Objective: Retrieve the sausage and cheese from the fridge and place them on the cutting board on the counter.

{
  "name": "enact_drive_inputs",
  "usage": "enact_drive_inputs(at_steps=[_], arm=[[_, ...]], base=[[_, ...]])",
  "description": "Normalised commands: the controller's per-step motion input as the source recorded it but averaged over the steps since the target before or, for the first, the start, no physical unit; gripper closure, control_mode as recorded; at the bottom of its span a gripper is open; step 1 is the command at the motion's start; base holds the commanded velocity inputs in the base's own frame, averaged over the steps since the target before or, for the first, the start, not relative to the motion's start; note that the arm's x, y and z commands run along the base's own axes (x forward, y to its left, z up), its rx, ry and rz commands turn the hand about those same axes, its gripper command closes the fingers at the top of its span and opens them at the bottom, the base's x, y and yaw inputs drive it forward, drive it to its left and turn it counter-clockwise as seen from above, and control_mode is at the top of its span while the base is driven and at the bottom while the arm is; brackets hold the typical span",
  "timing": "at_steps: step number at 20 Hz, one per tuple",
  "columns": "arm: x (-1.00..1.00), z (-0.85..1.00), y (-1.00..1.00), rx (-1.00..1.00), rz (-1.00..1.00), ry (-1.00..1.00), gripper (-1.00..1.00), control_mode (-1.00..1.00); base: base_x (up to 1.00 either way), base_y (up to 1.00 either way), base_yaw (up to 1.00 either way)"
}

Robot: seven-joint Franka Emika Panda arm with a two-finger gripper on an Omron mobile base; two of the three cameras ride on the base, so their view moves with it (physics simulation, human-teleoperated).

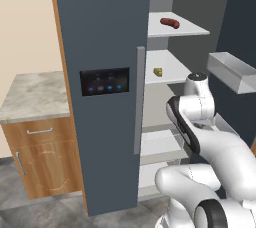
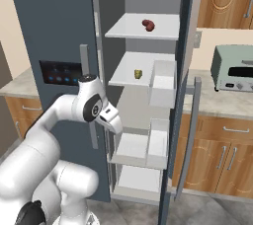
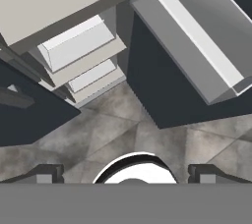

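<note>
So the white arm (image 1: pixel 200 137) is folded up right in front of the open fridge (image 1: pixel 102 32), elbow high, hand pointing down toward the floor. In the hand view the gripper (image 3: pixel 130 174) has its two dark tips spread wide apart with nothing between them, just my own white round base and grey floor tile (image 3: pixel 123 125) below.

Right past the hand are the lower white fridge shelves (image 3: pixel 78 46), stacked like steps. On the right, the open fridge door (image 2: pixel 180 95) swings out toward the robot, and its grey door bins (image 2: pixel 162 83) stick out beside the shelves, so that side is pretty cramped. The left door is shut, with the black blue-lit panel (image 1: pixel 104 81) and a long grey handle (image 1: pixel 139 99).

Further in and higher up, the cheese (image 1: pixel 158 71) sits on the middle shelf, near its left side. The sausage (image 1: pixel 170 22) lies on the shelf above it, well above the hand.

Left of the fridge there's a marbled counter (image 1: pixel 32 94) over a wooden cabinet (image 1: pixel 45 157). On the right, another counter stretch carries a pale green toaster oven (image 2: pixel 233 67), with wooden cabinets (image 2: pixel 222 145) underneath.
</note>
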Motion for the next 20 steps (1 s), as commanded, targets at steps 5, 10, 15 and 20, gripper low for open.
enact_drive_inputs(at_steps=[5,10,15,20], arm=[[0.00,0.00,0.00,0.00,0.00,0.00,-1.00,-1.00],[0.00,0.00,0.00,0.00,0.00,0.00,-1.00,-1.00],[0.00,0.00,0.00,0.00,0.00,0.00,-1.00,1.00],[0.00,0.00,0.00,0.00,0.00,0.00,-1.00,1.00]], base=[[0.00,0.00,0.00],[0.00,0.00,0.00],[0.00,0.00,0.00],[0.04,-0.01,0.00]])
